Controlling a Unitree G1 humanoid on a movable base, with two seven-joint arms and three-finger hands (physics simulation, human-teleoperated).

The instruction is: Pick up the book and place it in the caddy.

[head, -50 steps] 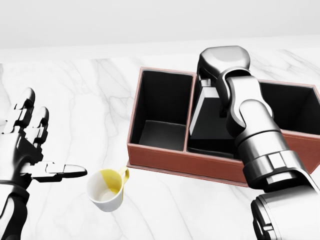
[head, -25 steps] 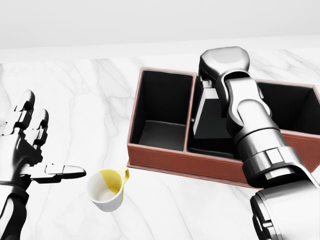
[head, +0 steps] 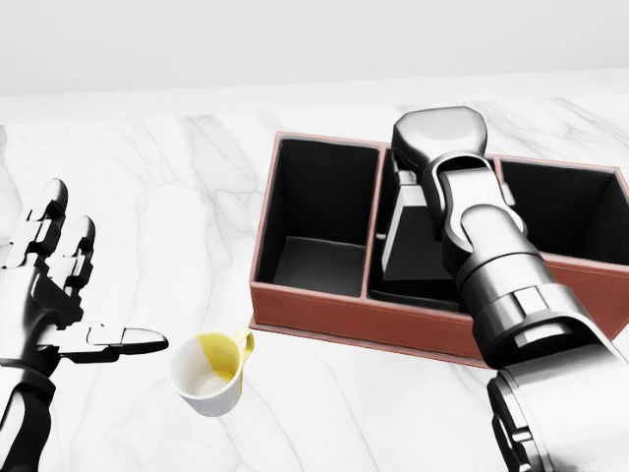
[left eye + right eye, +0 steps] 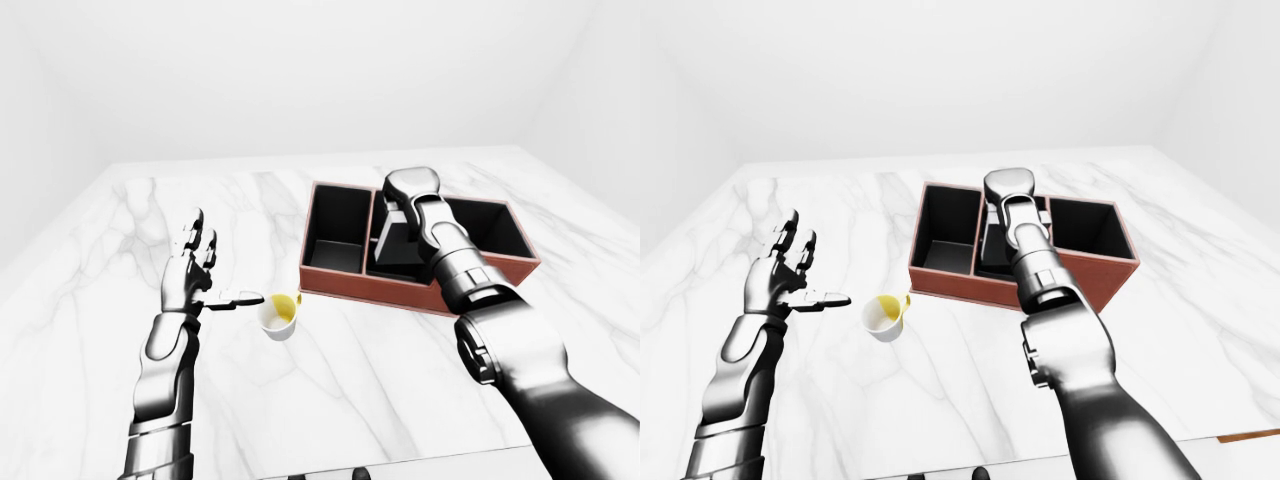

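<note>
The reddish-brown caddy [image 3: 314,307] with three black compartments lies on the white marble table, right of centre in the head view. A dark grey book [image 3: 408,236] stands leaning in the middle compartment. My right hand [image 3: 413,182] sits on the book's top edge and is shut on it. The wrist hides most of the fingers. My left hand [image 3: 84,285] hovers open at the far left, fingers spread and thumb pointing right, well apart from the caddy.
A white cup with a yellow inside [image 3: 208,374] lies tipped on the table just right of my left thumb and below the caddy's left corner. The marble table's [image 4: 120,250] edges show in the eye views.
My right hand has sunk slightly lower over the middle compartment, and the book under it has tilted and settled deeper. The left hand and the cup have hardly moved.
</note>
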